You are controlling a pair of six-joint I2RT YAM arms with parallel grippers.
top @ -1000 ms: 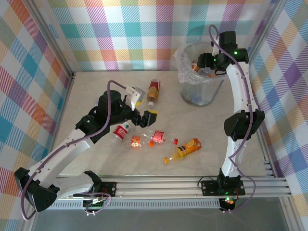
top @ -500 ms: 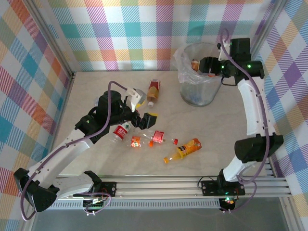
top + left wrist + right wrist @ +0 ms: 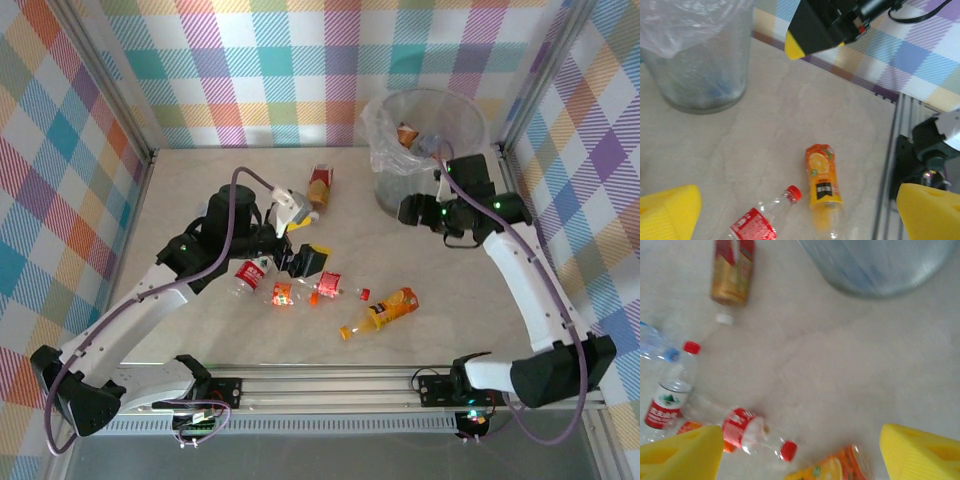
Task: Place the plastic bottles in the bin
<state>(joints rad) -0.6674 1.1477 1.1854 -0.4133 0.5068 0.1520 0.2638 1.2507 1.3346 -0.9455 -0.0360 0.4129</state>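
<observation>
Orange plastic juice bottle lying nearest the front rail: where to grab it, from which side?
Grip the orange plastic juice bottle across its labelled mid-body, from straight above, closing across its width. It lies flat on the table, apart from the other bottles; the body is widest there, and the neck tapers.

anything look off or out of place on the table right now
Nothing looks spilled or broken. What stands out is loose bottles lying on their sides across the table: an orange juice bottle, a red-label clear bottle, an amber bottle near the bin. The bin itself stands upright.
</observation>
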